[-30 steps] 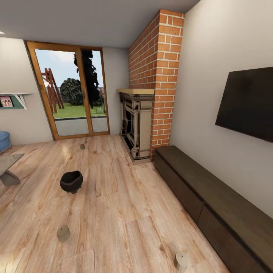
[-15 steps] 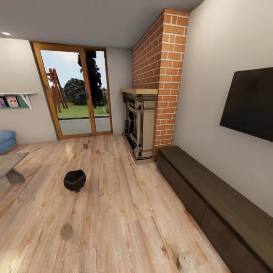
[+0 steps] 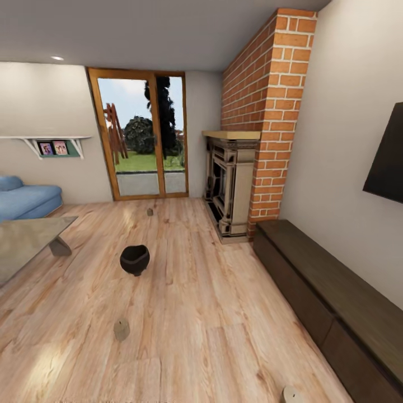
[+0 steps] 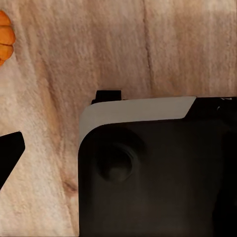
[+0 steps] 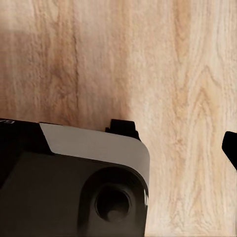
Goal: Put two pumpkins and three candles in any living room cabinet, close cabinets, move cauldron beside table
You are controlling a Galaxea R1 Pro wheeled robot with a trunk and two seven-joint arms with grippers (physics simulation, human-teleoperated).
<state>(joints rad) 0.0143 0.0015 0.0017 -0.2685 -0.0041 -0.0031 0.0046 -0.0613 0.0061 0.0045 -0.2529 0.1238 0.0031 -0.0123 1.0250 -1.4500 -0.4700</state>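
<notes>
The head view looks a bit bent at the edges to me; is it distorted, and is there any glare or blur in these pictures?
Head view: wide-angle, so the brick chimney and door frame lean; a bright sheen lies on the floor in the near corner. Left wrist view: the pumpkin is cut by the edge and soft. Right wrist view: soft wood grain, no glare.

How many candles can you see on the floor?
3. One candle stands nearer than the cauldron, one candle sits at the bottom edge beside the cabinet, partly cut off, and one candle is far off by the glass door.
</notes>
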